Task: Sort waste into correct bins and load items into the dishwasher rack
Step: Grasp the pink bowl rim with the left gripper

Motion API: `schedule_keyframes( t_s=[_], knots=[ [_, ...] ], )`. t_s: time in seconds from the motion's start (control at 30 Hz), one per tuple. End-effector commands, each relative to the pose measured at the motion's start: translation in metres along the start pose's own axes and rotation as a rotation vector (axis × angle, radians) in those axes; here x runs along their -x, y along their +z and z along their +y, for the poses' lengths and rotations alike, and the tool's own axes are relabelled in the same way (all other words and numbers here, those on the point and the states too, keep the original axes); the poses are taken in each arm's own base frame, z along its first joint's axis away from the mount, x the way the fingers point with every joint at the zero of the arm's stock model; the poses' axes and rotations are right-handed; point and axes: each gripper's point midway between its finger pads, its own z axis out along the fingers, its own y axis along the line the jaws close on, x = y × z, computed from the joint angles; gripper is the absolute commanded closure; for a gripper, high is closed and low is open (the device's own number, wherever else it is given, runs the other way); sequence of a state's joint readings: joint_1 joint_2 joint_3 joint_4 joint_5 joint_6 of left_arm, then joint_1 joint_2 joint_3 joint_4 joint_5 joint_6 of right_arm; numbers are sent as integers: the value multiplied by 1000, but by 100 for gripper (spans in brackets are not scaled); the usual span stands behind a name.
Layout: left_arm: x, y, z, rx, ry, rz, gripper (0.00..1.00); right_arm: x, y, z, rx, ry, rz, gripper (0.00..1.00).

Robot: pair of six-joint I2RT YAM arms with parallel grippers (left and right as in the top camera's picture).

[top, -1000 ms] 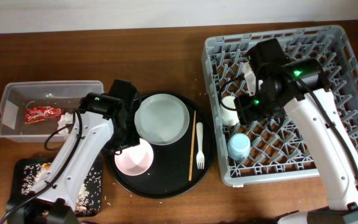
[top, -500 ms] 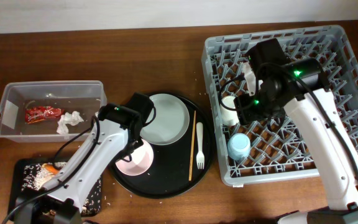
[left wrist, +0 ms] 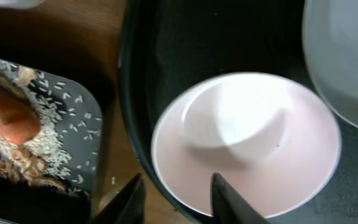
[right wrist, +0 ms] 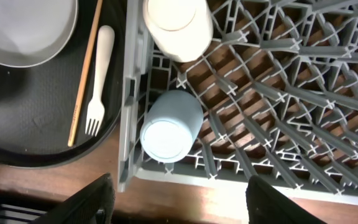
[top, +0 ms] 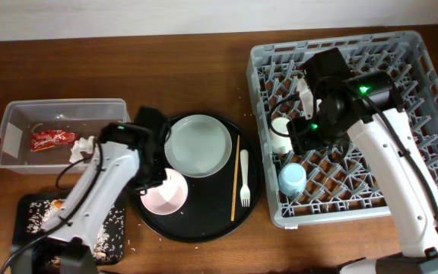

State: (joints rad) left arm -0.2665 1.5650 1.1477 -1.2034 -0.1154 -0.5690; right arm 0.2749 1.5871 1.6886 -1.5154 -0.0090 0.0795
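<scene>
The left gripper [left wrist: 179, 200] is hovering with its fingers parted and holding nothing, seemingly straddling the near rim of the small pink round bowl [left wrist: 247, 140], which is sitting upright on the large round black tray [left wrist: 185, 43] just ahead of it.

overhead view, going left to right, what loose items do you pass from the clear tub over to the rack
red wrapper → plate → chopsticks → fork → light blue cup
</scene>
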Motion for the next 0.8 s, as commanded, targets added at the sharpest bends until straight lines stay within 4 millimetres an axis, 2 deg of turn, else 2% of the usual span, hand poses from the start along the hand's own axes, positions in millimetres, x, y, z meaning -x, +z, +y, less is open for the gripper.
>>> schedule_keyframes(
  t_s=[0.0, 0.03, 0.07, 0.2, 0.37, 0.5, 0.6, 0.77],
  knots=[
    [-3, 1, 4, -65, 82, 48, 59, 1, 0, 2, 6, 3, 2, 32],
    [-4, 1, 3, -88, 99, 62, 57, 1, 0, 2, 6, 3, 2, 32],
    [-3, 1, 7, -88, 90, 68, 50, 1, 0, 2, 6, 3, 2, 32],
    [-4, 4, 8, -93, 83, 77, 48, 1, 0, 2, 6, 3, 2, 32],
    [-16, 36, 6, -106, 81, 93, 48, 1, 0, 2, 6, 3, 2, 32],
    [-15, 49, 4, -116, 45, 71, 48, 1, 0, 2, 6, 3, 2, 32],
    [-16, 54, 3, -118, 38, 70, 48, 1, 0, 2, 6, 3, 1, 32],
    [-19, 55, -8, -184, 38, 86, 49, 1, 0, 2, 6, 3, 2, 33]
  ],
)
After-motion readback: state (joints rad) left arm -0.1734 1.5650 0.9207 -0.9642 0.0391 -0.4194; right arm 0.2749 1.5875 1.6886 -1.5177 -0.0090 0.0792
